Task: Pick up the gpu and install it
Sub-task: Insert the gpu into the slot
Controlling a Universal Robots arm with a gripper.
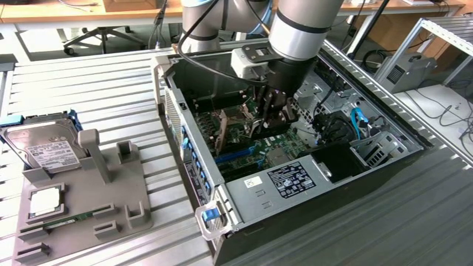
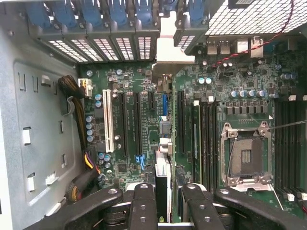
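A robot arm reaches down into an open computer case [image 1: 325, 183] that lies on its side on a slatted metal table [image 1: 96, 88]. The gripper [image 1: 272, 119] hangs low inside the case, just above the green motherboard [image 1: 277, 145], with the case walls standing close on all sides.

In the wrist view the gripper [image 2: 165, 203] has its two dark fingers [image 2: 143, 206] pressed against the flat sides of the gpu [image 2: 162, 184], which is seen edge-on as a thin card between them. The card stands upright over the row of long black expansion slots [image 2: 137, 123], and its silver end bracket [image 2: 169, 43] reaches toward the rear slot covers with blue clips [image 2: 103, 19]. Whether the card's edge is touching a slot is hard to tell from here. The empty processor socket [image 2: 245, 154] sits clear to one side.

On the exterior view's left, well apart from the case, a grey holder tray [image 1: 81, 213] carries a hard drive [image 1: 44, 145] and a processor chip [image 1: 44, 200]. Open table surrounds the tray.
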